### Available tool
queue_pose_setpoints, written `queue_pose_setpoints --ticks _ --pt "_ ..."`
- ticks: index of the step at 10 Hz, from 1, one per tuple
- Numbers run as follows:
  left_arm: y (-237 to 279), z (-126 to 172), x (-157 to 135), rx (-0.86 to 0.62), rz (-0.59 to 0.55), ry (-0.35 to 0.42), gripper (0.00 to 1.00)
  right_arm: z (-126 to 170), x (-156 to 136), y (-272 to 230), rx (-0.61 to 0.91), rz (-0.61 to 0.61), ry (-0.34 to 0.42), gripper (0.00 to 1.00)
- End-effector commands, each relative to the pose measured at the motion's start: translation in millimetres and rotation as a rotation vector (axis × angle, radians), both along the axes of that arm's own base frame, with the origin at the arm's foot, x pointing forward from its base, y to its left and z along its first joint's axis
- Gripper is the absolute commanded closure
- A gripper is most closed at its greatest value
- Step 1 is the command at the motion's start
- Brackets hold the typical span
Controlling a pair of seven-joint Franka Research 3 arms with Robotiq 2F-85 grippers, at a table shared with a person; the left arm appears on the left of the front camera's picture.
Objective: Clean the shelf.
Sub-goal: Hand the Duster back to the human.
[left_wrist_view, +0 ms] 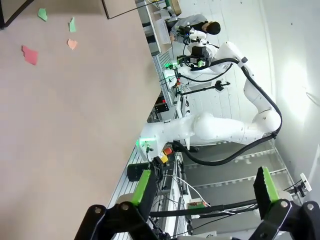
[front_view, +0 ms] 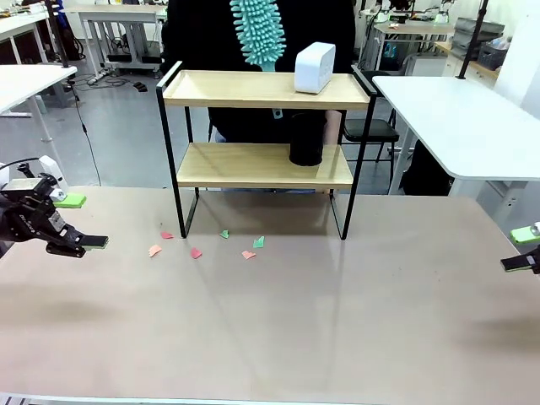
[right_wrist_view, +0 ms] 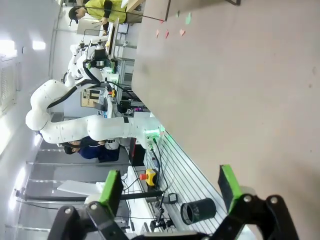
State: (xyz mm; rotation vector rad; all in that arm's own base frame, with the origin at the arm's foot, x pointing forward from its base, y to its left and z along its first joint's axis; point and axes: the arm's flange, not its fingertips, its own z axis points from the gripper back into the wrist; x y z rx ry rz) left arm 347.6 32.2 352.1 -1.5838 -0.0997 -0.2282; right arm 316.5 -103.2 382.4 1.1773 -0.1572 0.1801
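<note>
Hovering open and empty at the desk's left and right edges are the left gripper (front_view: 74,222) and right gripper (front_view: 525,249). Paper scraps (front_view: 196,252) are lying before the shelf (front_view: 263,164) at the far edge, which is carrying a black cylinder (front_view: 306,141) and white box (front_view: 314,67).

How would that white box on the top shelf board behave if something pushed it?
The white box stands upright near the right end of the shelf, taller than its base is deep, so a high push would probably tip it. Its rounded, smooth-looking shell suggests light plastic that may slide easily on the wooden board. It likely stays stiff rather than bending.
</note>
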Motion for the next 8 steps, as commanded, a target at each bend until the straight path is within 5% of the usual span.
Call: queue_pose_setpoints --ticks 1,8 --pt "1.1 1.8 -4.6 -0.008 -0.005 0.008 0.0 -0.7 2.5 -4.2 0.003 0.018 -0.016 0.0" --pt "1.1 1.8 -4.6 -0.008 -0.005 0.008 0.0 -0.7 2.5 -4.2 0.003 0.018 -0.016 0.0"
